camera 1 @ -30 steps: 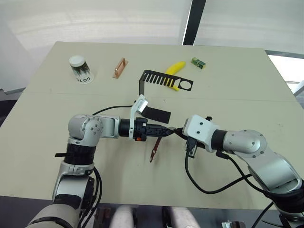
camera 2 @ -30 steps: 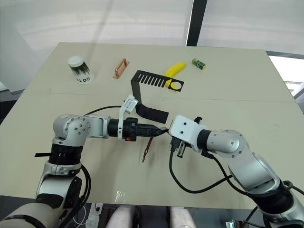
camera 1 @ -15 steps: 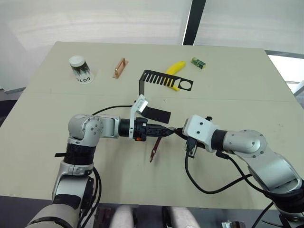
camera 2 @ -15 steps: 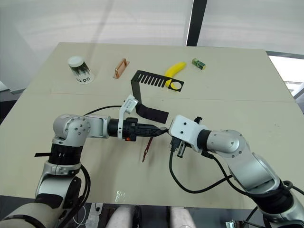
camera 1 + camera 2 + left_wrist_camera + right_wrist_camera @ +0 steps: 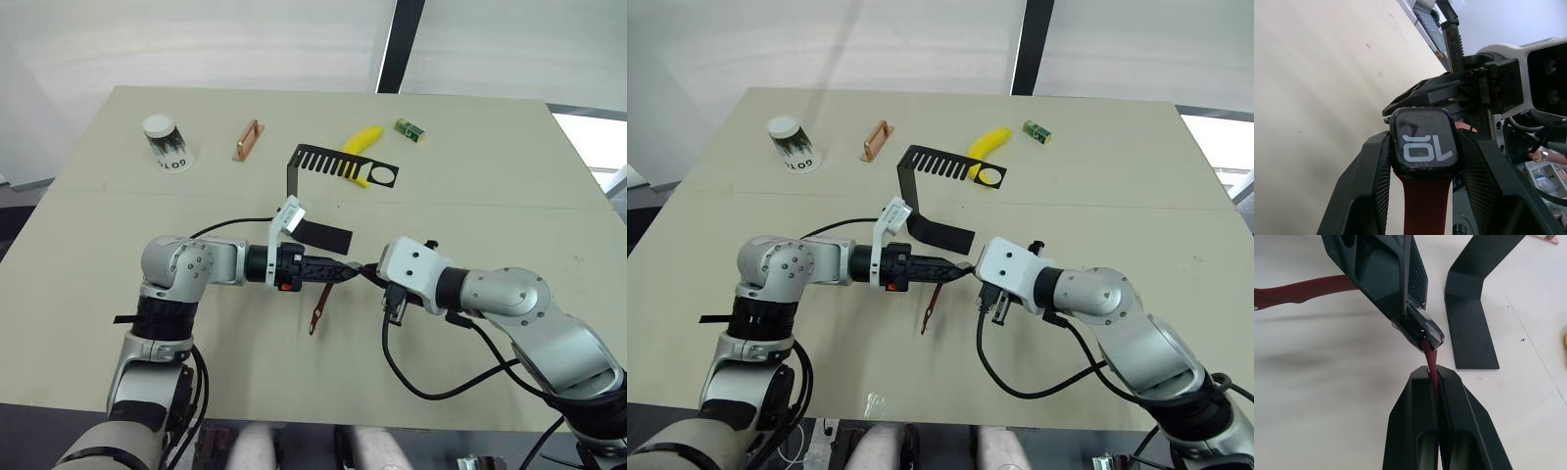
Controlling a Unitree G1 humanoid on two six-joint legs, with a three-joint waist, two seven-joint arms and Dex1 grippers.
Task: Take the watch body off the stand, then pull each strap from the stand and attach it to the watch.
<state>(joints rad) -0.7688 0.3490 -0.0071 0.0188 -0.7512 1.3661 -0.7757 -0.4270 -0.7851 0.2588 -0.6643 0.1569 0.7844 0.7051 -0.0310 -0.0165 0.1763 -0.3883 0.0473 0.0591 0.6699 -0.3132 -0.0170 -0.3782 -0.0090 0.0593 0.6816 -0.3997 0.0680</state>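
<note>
The watch body (image 5: 1423, 142) sat clamped between the two fingers of the left tool (image 5: 338, 271), its dark screen lit with white digits, held above the middle of the surface (image 5: 118, 245) rather than on the stand (image 5: 323, 181). One maroon strap (image 5: 317, 309) hung from the watch body down toward the surface, its loose end near or just on the top. On the opposite side a second strap (image 5: 1430, 365) ran from the watch body's edge straight into the right tool (image 5: 1434, 382), whose fingers were clenched tight on it, so the two tools met tip to tip with the watch between them. The stand stood just beyond them, its flat base (image 5: 1469, 340) lying close by the tools, its slotted arm and ring reaching toward a banana (image 5: 361, 143) that lay partly behind it. Farther back on the surface were a copper-coloured handle (image 5: 247, 140), a paper cup (image 5: 167, 143) standing toward the left corner, and a small green box (image 5: 409, 129) well off to the right.
</note>
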